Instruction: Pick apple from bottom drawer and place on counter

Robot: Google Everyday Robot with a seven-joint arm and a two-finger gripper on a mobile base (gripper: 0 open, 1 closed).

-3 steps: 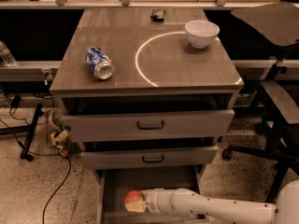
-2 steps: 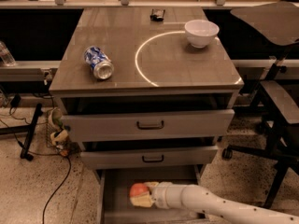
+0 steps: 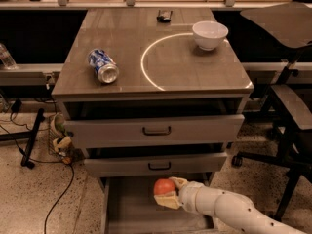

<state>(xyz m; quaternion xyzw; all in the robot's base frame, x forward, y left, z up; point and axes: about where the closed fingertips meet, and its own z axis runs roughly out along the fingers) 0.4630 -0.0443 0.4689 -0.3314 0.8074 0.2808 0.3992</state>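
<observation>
Gripper (image 3: 166,195) clamped on apple (image 3: 164,185) over open bottom drawer (image 3: 130,209); bench (image 3: 195,77): soda can (image 3: 103,66) 9 o'clock, white bowl (image 3: 209,34) 1 o'clock.

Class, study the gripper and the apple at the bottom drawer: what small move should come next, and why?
Probably keep raising the apple. The gripper is shut on it inside the bottom drawer, close below the front of the middle drawer, and the counter is well above.

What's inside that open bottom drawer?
A small round red-orange apple, gripped by the cream two-finger gripper, over the grey bottom drawer floor. Its back is hidden under the middle drawer; the arm covers more.
</observation>
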